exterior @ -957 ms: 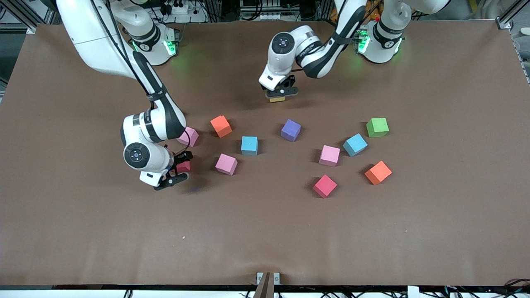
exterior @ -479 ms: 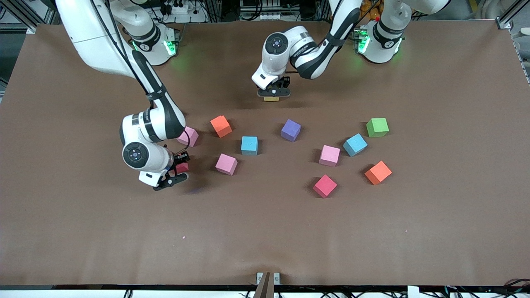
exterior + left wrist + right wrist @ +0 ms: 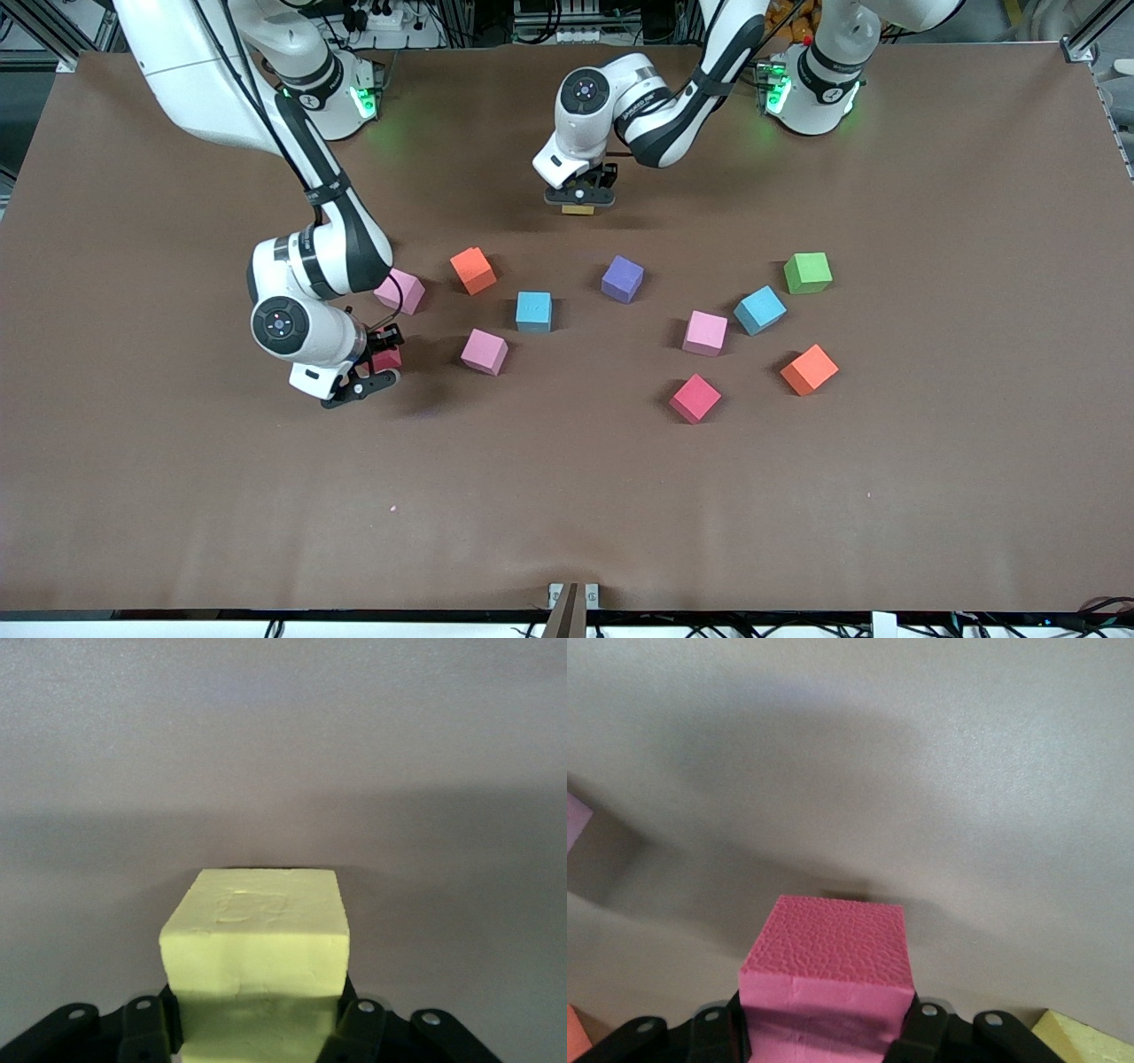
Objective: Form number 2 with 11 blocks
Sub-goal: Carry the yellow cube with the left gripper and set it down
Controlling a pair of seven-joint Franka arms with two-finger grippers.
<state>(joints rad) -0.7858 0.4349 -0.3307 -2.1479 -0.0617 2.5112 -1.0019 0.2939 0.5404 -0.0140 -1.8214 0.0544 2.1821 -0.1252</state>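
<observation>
Front view: left jaws pinch yellow block, right jaws pinch red block; table edges well apart.

Green cube on brown table

Eleven foam blocks lie scattered, unjoined; the yellow cube and a red cube are gripped.

thirteen cubes, two arms
</observation>
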